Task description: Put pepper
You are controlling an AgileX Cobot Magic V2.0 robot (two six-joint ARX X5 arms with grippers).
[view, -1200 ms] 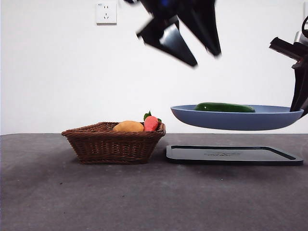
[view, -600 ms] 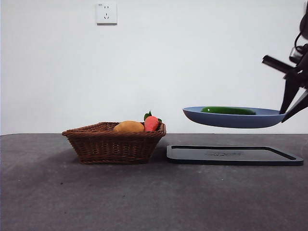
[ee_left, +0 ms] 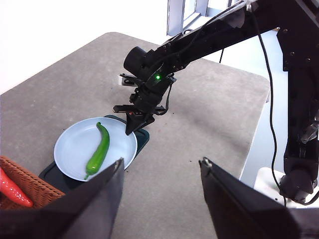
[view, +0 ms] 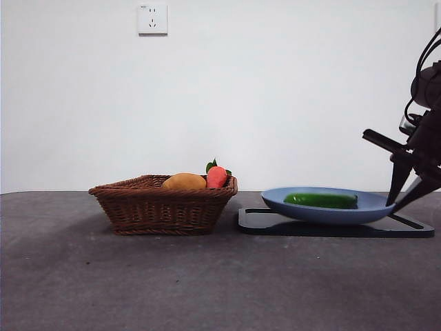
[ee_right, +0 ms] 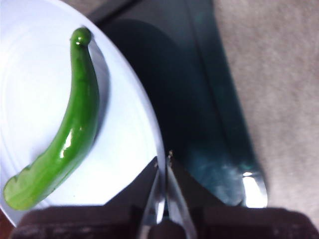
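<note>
The pepper (view: 320,200) is long, glossy and dark green. It lies in the blue plate (view: 310,212), which rests on the black tray (view: 406,229). My right gripper (view: 403,194) is shut on the plate's right rim; in the right wrist view its jaws (ee_right: 162,167) pinch the rim beside the pepper (ee_right: 75,124). My left gripper (ee_left: 159,194) is open and empty, high above the table. It looks down on the pepper (ee_left: 98,152), the plate (ee_left: 75,149) and the right gripper (ee_left: 132,127).
A brown wicker basket (view: 165,203) stands left of the tray, holding an orange-yellow fruit (view: 184,181) and a small red fruit with green leaves (view: 216,176). The grey table (view: 207,283) stretches in front. A white wall with a socket is behind.
The right gripper has lowered the plate with the pepper from mid-air down onto the black tray. The left arm, seen at the top one second ago, has left the front view.
</note>
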